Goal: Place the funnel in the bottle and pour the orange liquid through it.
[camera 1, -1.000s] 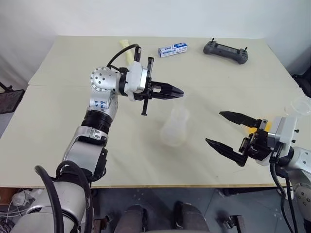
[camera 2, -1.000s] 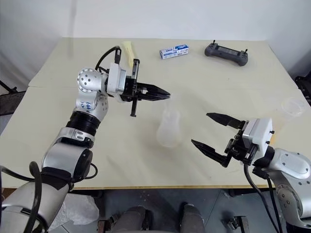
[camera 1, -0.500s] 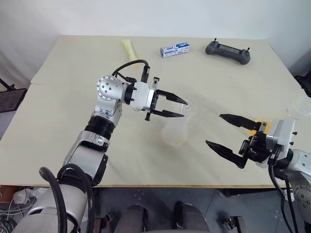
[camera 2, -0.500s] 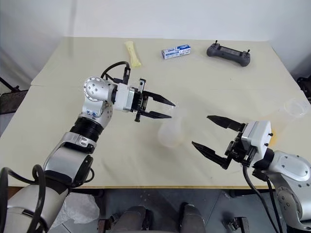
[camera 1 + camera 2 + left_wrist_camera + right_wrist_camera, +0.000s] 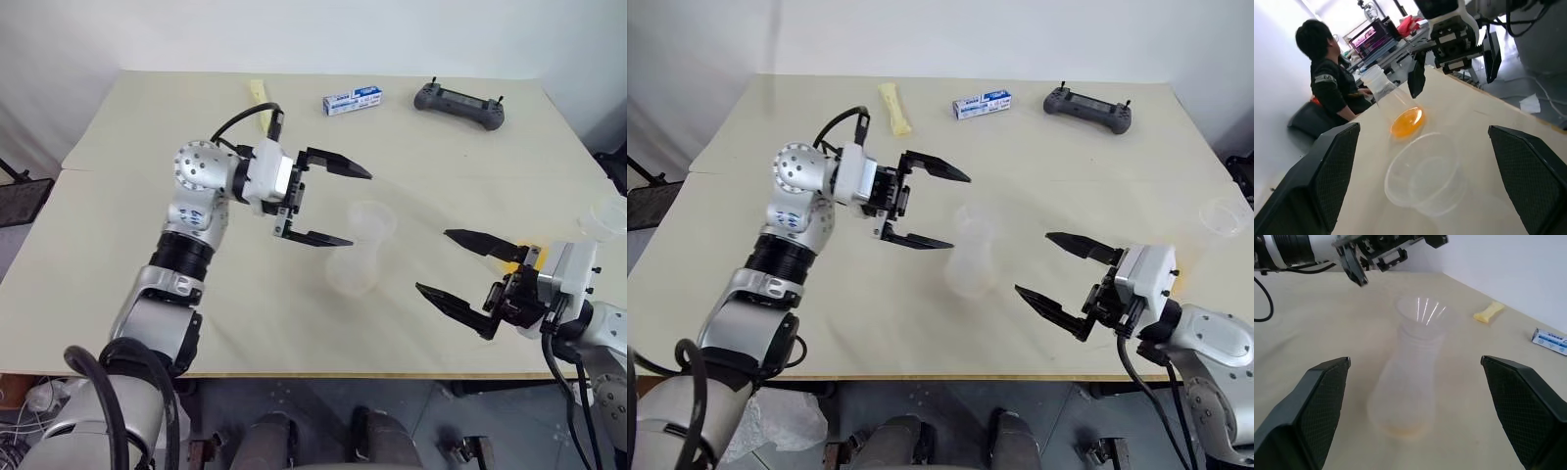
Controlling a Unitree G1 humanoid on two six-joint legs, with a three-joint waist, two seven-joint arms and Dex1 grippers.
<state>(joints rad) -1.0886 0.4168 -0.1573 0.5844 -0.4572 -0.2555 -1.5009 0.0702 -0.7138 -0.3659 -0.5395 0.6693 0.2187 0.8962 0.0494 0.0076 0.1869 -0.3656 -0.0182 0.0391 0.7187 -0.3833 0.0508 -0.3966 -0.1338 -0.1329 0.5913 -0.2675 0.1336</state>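
The clear funnel [image 5: 372, 217] sits upright in the neck of the clear bottle [image 5: 353, 272], which stands mid-table. My left gripper [image 5: 361, 209] is open wide, level, its fingers above and below the funnel's left side without touching it. To the bottle's right, my right gripper [image 5: 431, 260] is open and empty, pointing toward the bottle. The orange liquid [image 5: 1407, 121] is a shallow pool in the bottom of a clear beaker [image 5: 607, 215] near the table's right edge, behind my right wrist.
At the far side of the table lie a grey remote controller [image 5: 458, 101], a blue-white box [image 5: 350, 100] and a pale yellow packet [image 5: 260, 93]. A person [image 5: 1327, 73] sits beyond the table's right edge.
My left gripper went from shut to wide open, letting go of the funnel, which now rests in the bottle's neck. The right arm has not moved.
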